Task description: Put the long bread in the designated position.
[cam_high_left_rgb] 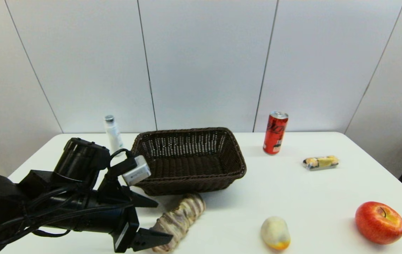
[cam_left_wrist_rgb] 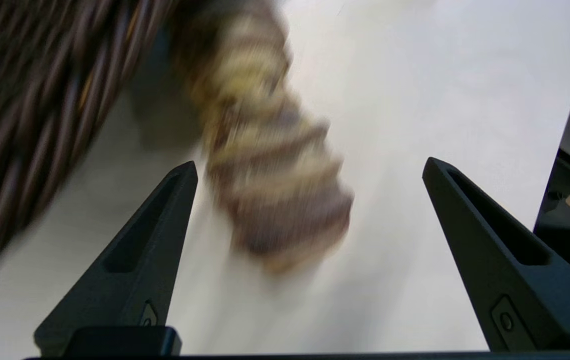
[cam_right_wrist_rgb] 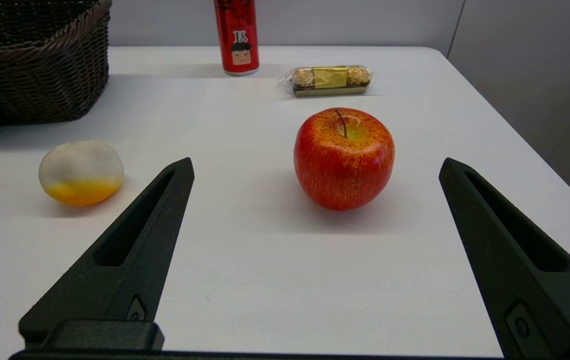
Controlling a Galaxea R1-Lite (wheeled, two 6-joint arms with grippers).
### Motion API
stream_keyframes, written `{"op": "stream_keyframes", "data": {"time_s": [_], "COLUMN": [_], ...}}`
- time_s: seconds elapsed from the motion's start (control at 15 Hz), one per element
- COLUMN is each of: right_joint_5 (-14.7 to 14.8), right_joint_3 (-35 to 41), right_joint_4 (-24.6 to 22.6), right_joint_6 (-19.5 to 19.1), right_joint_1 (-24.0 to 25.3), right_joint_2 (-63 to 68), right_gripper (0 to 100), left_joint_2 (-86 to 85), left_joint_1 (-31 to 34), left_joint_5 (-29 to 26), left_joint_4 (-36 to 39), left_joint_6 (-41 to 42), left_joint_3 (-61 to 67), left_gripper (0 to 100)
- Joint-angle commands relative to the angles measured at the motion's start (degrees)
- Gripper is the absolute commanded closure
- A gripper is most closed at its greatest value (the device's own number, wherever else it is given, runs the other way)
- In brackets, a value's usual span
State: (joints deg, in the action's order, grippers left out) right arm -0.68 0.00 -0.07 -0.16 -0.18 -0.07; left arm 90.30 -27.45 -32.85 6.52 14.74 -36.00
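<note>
The long bread (cam_high_left_rgb: 183, 217), ridged with tan and brownish-purple bands, lies on the white table just in front of the wicker basket (cam_high_left_rgb: 234, 155). My left gripper (cam_high_left_rgb: 164, 221) is open at the bread's near end. In the left wrist view the bread (cam_left_wrist_rgb: 265, 165) sits between the spread fingers (cam_left_wrist_rgb: 165, 220), closer to one of them, with no clear contact. My right gripper (cam_right_wrist_rgb: 316, 162) is open and holds nothing, hovering low over the table before the apple (cam_right_wrist_rgb: 343, 157). The designated position carries no mark on the tabletop.
A red can (cam_high_left_rgb: 275, 133) and a wrapped yellow snack (cam_high_left_rgb: 321, 162) stand at the back right. A pale yellow-orange fruit (cam_high_left_rgb: 275, 233) and the apple (cam_high_left_rgb: 379, 222) lie near the front. A white bottle (cam_high_left_rgb: 113, 133) stands left of the basket.
</note>
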Motion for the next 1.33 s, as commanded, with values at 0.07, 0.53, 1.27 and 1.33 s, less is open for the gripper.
{"op": "stream_keyframes", "data": {"time_s": [0.07, 0.53, 1.27, 1.33], "right_joint_5": [-0.02, -0.02, -0.02, -0.02], "right_joint_3": [0.0, 0.0, 0.0, 0.0], "right_joint_4": [-0.01, -0.01, -0.01, -0.01], "right_joint_6": [-0.02, -0.02, -0.02, -0.02], "right_joint_1": [0.01, 0.01, 0.01, 0.01], "right_joint_2": [0.07, 0.07, 0.07, 0.07], "right_gripper": [0, 0, 0, 0], "left_joint_2": [-6.36, -8.29, -33.34, -37.39], "left_joint_1": [6.45, 23.06, 30.62, 30.53], "left_joint_5": [6.57, 20.55, 26.44, 26.17], "left_joint_4": [-12.94, -20.58, -10.65, -9.86], "left_joint_6": [-0.15, -7.18, -15.09, -14.91], "left_joint_3": [-0.04, -1.18, -8.83, -7.51], "left_gripper": [0, 0, 0, 0]}}
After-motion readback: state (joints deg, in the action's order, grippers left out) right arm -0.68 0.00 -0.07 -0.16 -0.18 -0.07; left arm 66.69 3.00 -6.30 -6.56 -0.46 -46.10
